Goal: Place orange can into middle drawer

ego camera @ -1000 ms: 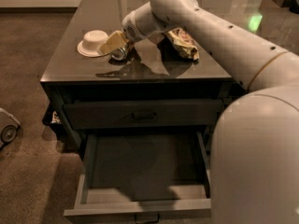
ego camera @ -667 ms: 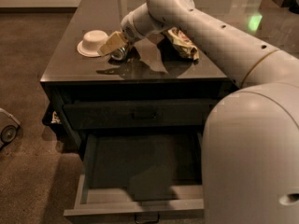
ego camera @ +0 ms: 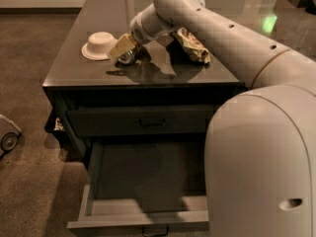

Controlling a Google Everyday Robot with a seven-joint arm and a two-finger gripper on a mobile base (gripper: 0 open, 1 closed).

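Note:
My gripper (ego camera: 123, 52) hangs over the left part of the dark counter top, just right of the white bowl (ego camera: 98, 44). It is open over the orange can (ego camera: 128, 58), whose shiny silver end shows below the pale fingers (ego camera: 120, 45). The can rests on the counter and casts a small shadow on it. The middle drawer (ego camera: 123, 224) is pulled open below, with its grey tray showing and my arm covering its right side.
A brown-and-yellow snack bag (ego camera: 193, 46) lies on the counter behind my arm. The top drawer (ego camera: 98, 122) is closed, with a dark handle. Brown carpet lies to the left, with a small wheel (ego camera: 7, 140) at the left edge.
The gripper stays by the bowl and the can. My arm's large body has swung left and covers more of the open drawer's right side.

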